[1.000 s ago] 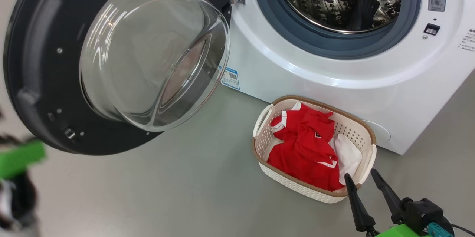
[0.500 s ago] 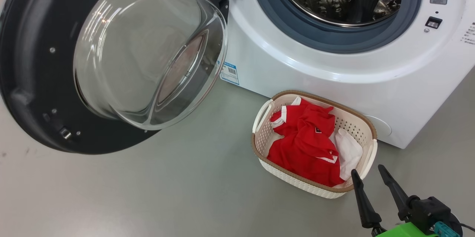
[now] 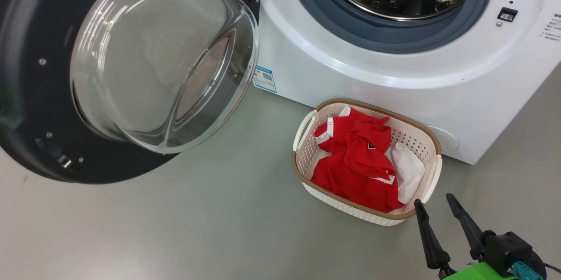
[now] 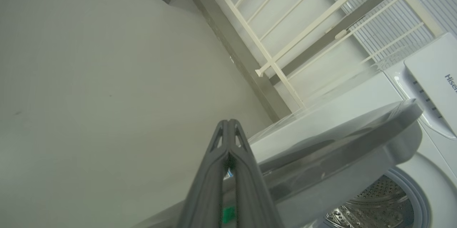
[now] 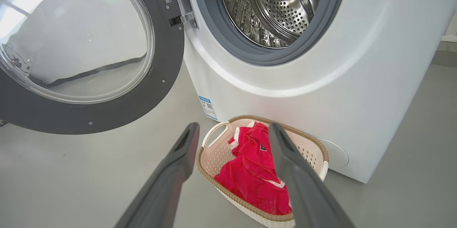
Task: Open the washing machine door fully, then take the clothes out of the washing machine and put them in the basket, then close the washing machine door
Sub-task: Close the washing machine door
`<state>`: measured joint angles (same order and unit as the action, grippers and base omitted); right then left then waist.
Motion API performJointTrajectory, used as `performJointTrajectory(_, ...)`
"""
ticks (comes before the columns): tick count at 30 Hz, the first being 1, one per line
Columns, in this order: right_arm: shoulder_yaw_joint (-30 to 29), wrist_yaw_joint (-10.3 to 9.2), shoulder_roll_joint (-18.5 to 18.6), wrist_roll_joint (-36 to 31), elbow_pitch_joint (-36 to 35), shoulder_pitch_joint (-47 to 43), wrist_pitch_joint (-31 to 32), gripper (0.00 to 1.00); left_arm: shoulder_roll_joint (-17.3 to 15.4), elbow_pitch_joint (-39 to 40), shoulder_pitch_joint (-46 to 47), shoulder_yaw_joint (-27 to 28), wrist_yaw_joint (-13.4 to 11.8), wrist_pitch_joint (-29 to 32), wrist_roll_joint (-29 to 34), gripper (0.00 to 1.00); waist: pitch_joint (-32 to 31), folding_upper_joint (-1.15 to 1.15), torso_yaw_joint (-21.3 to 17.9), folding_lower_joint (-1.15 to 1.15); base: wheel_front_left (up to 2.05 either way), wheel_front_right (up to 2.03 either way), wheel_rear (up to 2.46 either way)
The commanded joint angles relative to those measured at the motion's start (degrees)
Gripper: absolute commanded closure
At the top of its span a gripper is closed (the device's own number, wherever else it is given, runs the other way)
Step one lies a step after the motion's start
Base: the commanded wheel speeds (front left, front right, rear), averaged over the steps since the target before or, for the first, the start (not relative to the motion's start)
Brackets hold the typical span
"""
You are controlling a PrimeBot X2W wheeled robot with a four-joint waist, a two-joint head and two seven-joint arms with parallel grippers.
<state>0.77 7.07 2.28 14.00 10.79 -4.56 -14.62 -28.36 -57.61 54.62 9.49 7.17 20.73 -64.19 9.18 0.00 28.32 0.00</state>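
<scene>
Blocking: washing machine door [image 3: 26,74] wide open, at your left.
Laundry: clothes [image 3: 355,170] in basket [image 3: 350,209], beside washing machine [image 3: 350,78].
Claws: your right gripper [image 3: 432,198] released; left gripper [image 4: 228,122] clenched, empty.

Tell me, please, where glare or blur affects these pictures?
Head view: sharp, with white glare streaks on the washing machine door. Left wrist view: the shut left hand looks soft near the lens. Right wrist view: glare whitens the door glass; the open right hand blurs toward the bottom edge.
</scene>
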Motion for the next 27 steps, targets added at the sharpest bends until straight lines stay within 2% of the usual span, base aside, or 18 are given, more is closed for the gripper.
performJointTrajectory(1,1.4,0.42,0.6,-0.5,-1.4,0.7,-0.4,0.0,-4.2,1.7,1.3,-0.3,0.3,2.8,-1.1,1.0,0.1,0.0,-0.1,0.0,0.0,0.0,0.0)
performJointTrajectory(8,1.3,0.42,0.6,-0.3,-1.2,1.0,-0.4,0.0,-4.9,6.1,-1.6,-4.0,0.3,12.5,-7.0,1.0,-0.3,0.0,-0.5,0.0,0.0,0.0,0.0)
performJointTrajectory(13,1.1,0.42,0.6,-0.2,-1.2,0.9,-0.4,0.0,-5.7,13.6,-5.0,-7.2,0.3,18.0,-12.0,1.0,-0.8,0.0,-0.6,0.0,0.0,0.0,0.0)
performJointTrajectory(27,1.1,0.42,0.6,0.9,-1.3,0.5,-0.4,0.0,-7.8,32.9,-13.0,-11.4,0.3,25.5,-22.3,1.0,-2.5,0.0,-1.9,0.0,0.0,0.0,0.0)
